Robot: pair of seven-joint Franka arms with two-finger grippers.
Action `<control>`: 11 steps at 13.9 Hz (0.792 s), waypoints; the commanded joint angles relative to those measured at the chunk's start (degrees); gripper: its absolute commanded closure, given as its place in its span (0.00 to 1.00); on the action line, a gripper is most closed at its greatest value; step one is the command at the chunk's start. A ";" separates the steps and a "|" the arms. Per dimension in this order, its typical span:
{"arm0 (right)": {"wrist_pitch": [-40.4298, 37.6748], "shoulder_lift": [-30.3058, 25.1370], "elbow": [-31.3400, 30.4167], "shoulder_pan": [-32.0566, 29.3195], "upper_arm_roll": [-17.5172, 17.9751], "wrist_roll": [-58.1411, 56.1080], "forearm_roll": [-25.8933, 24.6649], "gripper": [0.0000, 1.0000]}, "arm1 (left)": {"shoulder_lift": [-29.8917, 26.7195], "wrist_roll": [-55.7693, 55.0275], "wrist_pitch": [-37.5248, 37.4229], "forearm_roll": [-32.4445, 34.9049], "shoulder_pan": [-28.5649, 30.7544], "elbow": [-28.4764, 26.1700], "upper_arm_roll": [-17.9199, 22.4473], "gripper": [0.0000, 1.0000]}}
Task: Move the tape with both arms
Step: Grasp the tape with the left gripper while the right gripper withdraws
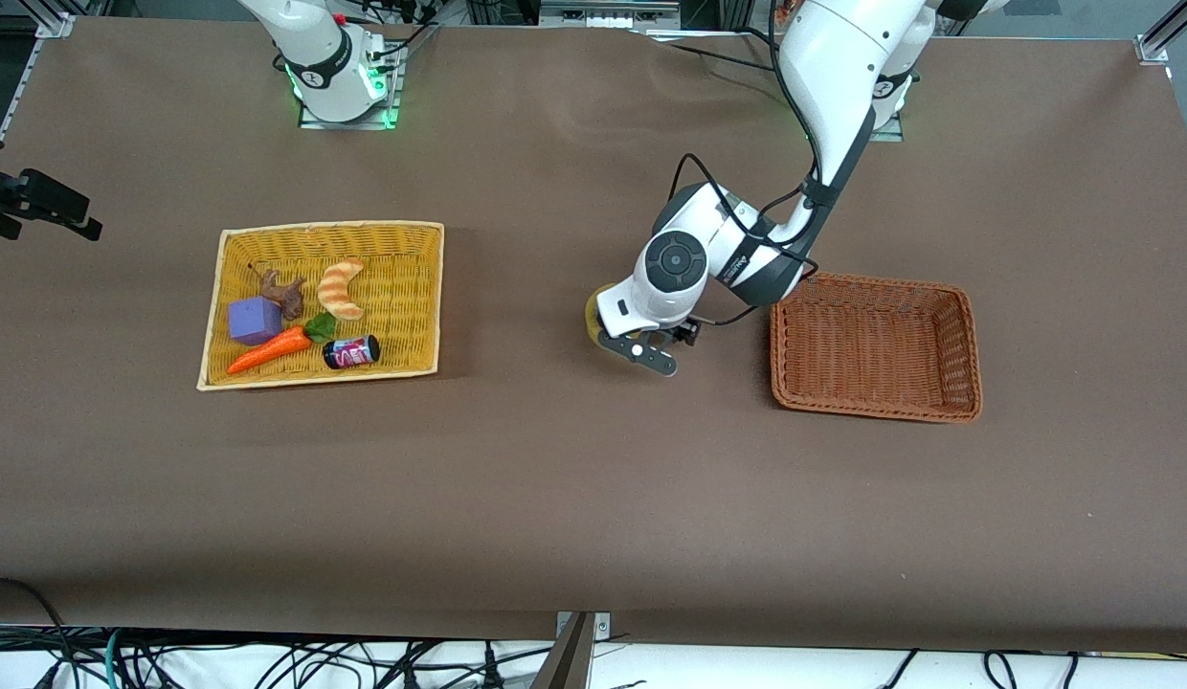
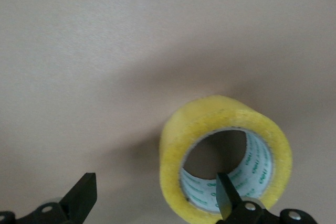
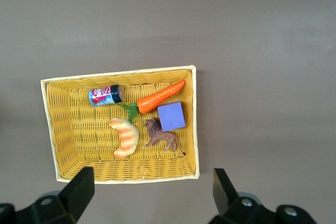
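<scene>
The tape is a yellowish roll with a pale printed inner core, lying on the brown table. In the front view only a yellow sliver of it shows beside the left arm's wrist. My left gripper is open and low over the tape, with one finger in the roll's hole and the other finger out over bare table. In the front view it sits between the two baskets. My right gripper is open and empty, high over the yellow basket; its fingers show at the far left edge of the front view.
The yellow basket at the right arm's end holds a toy croissant, purple cube, carrot, small can and brown animal figure. An empty brown wicker basket stands at the left arm's end, beside the left gripper.
</scene>
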 commanded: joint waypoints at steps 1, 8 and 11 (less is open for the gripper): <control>0.36 1.50 1.72 -3.32 3.55 -0.36 0.59 0.00 | 0.92 0.53 1.62 -1.36 -0.71 0.76 0.29 0.00; 0.27 2.38 3.23 -1.92 4.34 -0.01 -3.19 0.00 | 4.36 0.71 5.23 -0.66 -1.06 0.76 0.29 0.77; 0.36 3.08 3.32 -1.92 4.43 -0.18 -2.93 0.00 | 3.66 0.80 4.36 -0.57 -0.62 0.94 0.29 1.00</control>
